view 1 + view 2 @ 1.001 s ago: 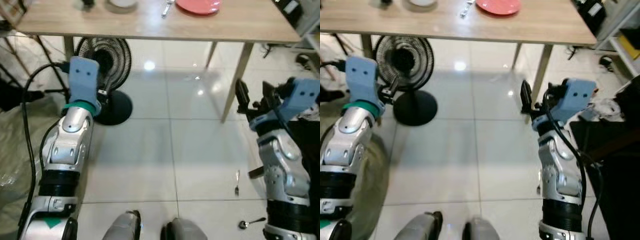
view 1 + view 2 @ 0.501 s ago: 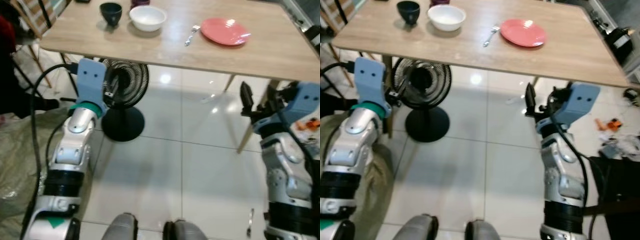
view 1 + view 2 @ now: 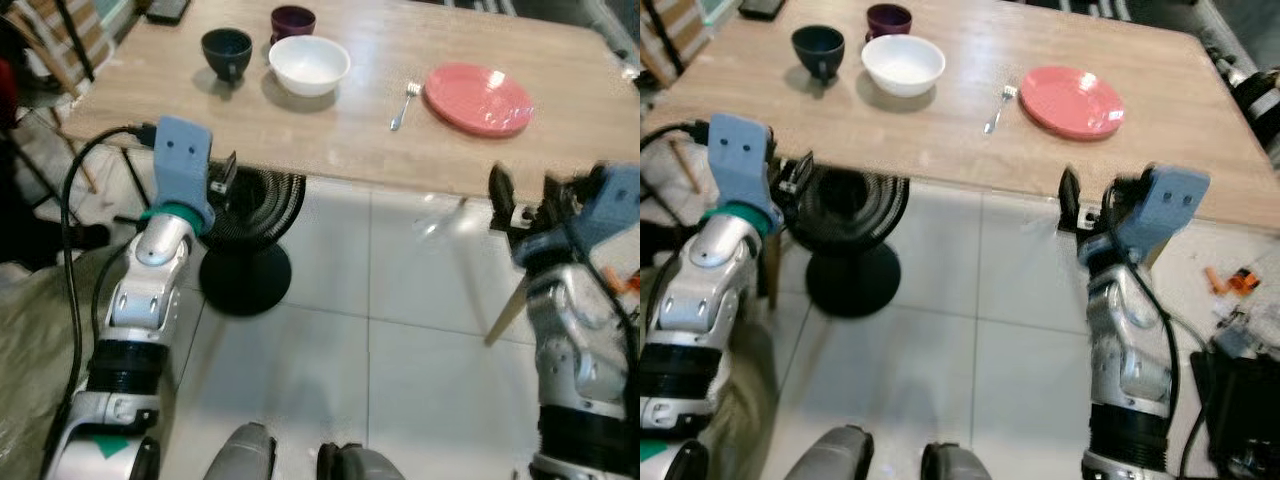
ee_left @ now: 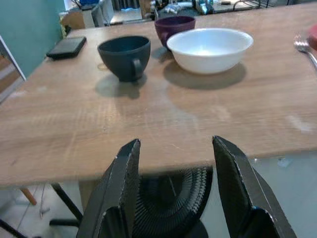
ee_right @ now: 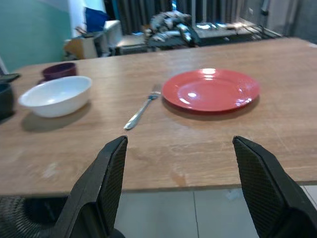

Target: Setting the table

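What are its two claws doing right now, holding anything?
Left gripper: open, holding nothing, at the near edge of the table.
Right gripper: open, holding nothing, facing the red plate.

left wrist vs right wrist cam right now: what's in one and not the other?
Left wrist alone: the whole dark handled cup and the whole flat black device at the far table edge. Right wrist alone: the whole round red plate and the full silver fork beside it. Shared: the light wooden table, the black floor fan under it, the white bowl, the dark purple cup behind it. Each looks between its own open black fingers.
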Motion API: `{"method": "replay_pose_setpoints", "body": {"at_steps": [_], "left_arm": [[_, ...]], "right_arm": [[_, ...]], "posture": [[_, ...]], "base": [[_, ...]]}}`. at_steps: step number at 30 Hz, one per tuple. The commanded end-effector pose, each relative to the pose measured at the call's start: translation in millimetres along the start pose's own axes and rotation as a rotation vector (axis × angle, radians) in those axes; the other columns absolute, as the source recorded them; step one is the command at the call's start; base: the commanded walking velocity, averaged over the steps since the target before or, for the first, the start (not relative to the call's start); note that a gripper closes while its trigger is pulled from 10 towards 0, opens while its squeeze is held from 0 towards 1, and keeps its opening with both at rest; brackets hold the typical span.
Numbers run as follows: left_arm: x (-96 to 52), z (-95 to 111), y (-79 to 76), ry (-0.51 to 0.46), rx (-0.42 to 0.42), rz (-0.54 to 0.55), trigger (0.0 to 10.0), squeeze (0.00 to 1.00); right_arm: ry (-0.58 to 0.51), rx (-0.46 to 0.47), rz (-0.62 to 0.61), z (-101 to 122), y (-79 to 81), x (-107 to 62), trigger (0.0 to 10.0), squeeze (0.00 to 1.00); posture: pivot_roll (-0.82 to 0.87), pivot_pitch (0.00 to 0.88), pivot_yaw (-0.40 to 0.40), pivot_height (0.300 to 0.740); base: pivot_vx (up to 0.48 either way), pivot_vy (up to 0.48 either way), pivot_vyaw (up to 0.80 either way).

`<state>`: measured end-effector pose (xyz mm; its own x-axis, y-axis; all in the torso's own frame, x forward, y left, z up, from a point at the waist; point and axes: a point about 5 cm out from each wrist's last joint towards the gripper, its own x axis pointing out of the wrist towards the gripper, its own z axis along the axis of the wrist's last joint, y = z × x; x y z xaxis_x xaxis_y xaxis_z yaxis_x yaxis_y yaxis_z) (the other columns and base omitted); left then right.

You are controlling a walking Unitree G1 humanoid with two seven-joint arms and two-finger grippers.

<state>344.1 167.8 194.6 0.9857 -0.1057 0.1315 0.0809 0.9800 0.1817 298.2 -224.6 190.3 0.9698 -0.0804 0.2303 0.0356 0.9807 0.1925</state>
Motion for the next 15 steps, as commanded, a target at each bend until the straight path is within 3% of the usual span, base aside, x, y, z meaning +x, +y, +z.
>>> {"method": "replay_pose_setpoints", "body": {"at_steps": [1, 4, 15], "left_arm": [[-0.1, -0.8, -7.1, 0.004, -0.006, -0.025, 10.0, 0.00], [0.0, -0.7, -7.3, 0.004, -0.006, -0.026, 10.0, 0.00], [0.1, -0.6, -7.5, 0.003, -0.004, -0.028, 10.0, 0.00]], "right_arm": [[0.014, -0.003, -0.035, -1.6, -9.1, -3.0, 10.0, 0.00], [0.016, -0.008, -0.043, -1.5, -10.4, -2.6, 10.0, 0.00], [0.017, -0.025, -0.072, -1.5, -13.9, -1.5, 10.0, 0.00]], "posture": [[0.13, 0.066, 0.014, 0.740], [0.13, 0.066, 0.013, 0.740], [0.13, 0.066, 0.013, 0.740]], "base": [[0.480, 0.000, -0.80], [0.480, 0.000, -0.80], [0.480, 0.000, 0.00]]}}
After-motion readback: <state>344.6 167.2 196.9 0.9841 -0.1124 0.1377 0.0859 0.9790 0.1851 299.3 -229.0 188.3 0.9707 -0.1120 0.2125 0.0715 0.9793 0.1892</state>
